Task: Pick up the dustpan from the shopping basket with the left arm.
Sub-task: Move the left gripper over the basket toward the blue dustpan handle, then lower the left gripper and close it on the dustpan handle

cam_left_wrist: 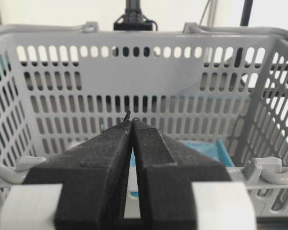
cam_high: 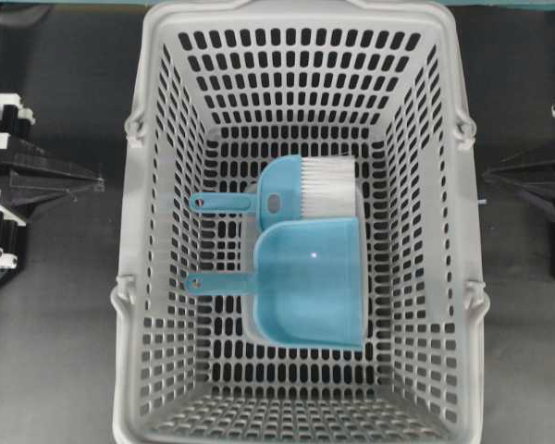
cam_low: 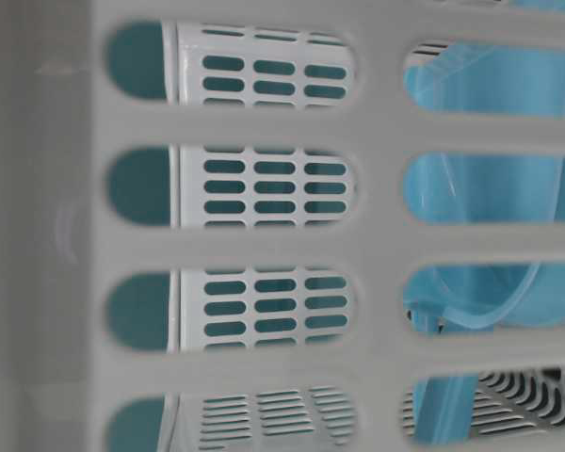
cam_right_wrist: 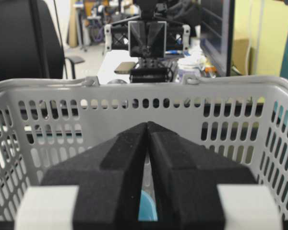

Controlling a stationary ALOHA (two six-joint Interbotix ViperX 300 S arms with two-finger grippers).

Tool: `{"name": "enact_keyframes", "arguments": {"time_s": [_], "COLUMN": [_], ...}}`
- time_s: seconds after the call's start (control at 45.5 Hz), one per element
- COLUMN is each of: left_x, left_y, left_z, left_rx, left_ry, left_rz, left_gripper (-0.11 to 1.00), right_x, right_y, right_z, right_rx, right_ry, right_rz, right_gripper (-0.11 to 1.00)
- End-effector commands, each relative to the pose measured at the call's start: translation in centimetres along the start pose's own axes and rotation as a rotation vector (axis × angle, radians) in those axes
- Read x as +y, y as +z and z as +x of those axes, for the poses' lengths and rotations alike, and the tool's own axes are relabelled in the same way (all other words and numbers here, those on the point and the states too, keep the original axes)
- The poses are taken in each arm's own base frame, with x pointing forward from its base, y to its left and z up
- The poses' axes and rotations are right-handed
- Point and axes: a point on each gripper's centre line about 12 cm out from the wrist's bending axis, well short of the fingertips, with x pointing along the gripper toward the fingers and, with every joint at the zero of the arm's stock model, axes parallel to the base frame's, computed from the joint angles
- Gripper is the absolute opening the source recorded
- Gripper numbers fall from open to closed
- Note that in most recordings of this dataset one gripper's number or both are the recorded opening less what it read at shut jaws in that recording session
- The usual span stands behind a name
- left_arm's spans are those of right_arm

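From overhead I see the shopping basket (cam_high: 301, 222) filling the middle of the dark bench (cam_high: 55, 351). The dustpan (cam_high: 310, 282) lies flat on the basket floor, its pan toward the right of this view and its thin handle pointing left. Just above it lies a blue hand brush (cam_high: 287, 190) with white bristles, its handle also pointing left; the brush head touches or overlaps the dustpan's upper edge. My left tool (cam_high: 91, 183) sits outside the basket's left wall, its fingers brought to a point, holding nothing. My right tool (cam_high: 492, 174) is outside the right wall, likewise pinched together.

At table level I look through the basket's slotted wall (cam_low: 264, 235), very close and blurred. Light blue plastic of the dustpan (cam_low: 490, 188) shows through the right-hand slots.

On the left wrist camera, the left tool (cam_left_wrist: 130, 120) has its fingertips pressed together, with the basket (cam_left_wrist: 144, 72) ahead and a corner of the dustpan (cam_left_wrist: 209, 151) visible past the fingers.

On the right wrist camera, the right tool (cam_right_wrist: 147, 125) is equally closed and empty, facing the basket (cam_right_wrist: 144, 96).
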Motion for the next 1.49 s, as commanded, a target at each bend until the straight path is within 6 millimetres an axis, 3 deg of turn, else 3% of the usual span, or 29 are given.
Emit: {"name": "enact_keyframes", "arguments": {"time_s": [0.0,0.198,0.439,0.703,0.923,1.033,1.208,1.274,1.34,1.472], "left_x": [-0.6,-1.1,-2.4,-3.3,-3.9,-4.1,-5.2,-5.6,-5.9,-6.3], "left_y": [3.6,7.0,8.3,5.7,3.0,1.4,-1.6,-3.0,-4.4,-6.3], "left_z": [0.9,4.6,10.3,15.6,18.3,19.2,20.0,20.2,20.2,20.0], "left_rx": [-0.029,0.197,0.513,0.845,1.097,1.172,1.249,1.286,1.32,1.36], "left_ry": [-0.035,-0.047,-0.077,-0.082,-0.073,-0.07,-0.082,-0.079,-0.067,-0.05], "left_rz": [0.024,0.042,0.055,0.073,0.074,0.075,0.085,0.079,0.066,0.046], "left_gripper": [0.06,0.0,0.0,0.0,0.01,0.19,0.69,0.83,0.9,0.88], "right_x": [-0.2,-0.7,-0.8,-0.7,-0.7,-0.7,-0.7,-0.7,-0.7,-0.7], "right_y": [0.7,-0.2,-0.3,0.1,0.1,-0.1,-0.2,-0.2,-0.2,-0.3], "right_z": [0.2,-0.4,-2.0,-3.4,-3.4,-3.4,-3.5,-3.5,-3.5,-3.5], "right_rx": [-0.017,0.089,0.195,0.199,0.199,0.2,0.204,0.205,0.205,0.207], "right_ry": [-0.013,-0.034,-0.043,-0.043,-0.043,-0.043,-0.043,-0.043,-0.043,-0.043], "right_rz": [0.008,0.005,0.004,0.012,0.01,0.013,0.013,0.012,0.013,0.013], "right_gripper": [0.0,0.0,0.0,0.0,0.0,0.0,0.0,0.0,0.0,0.0]}}
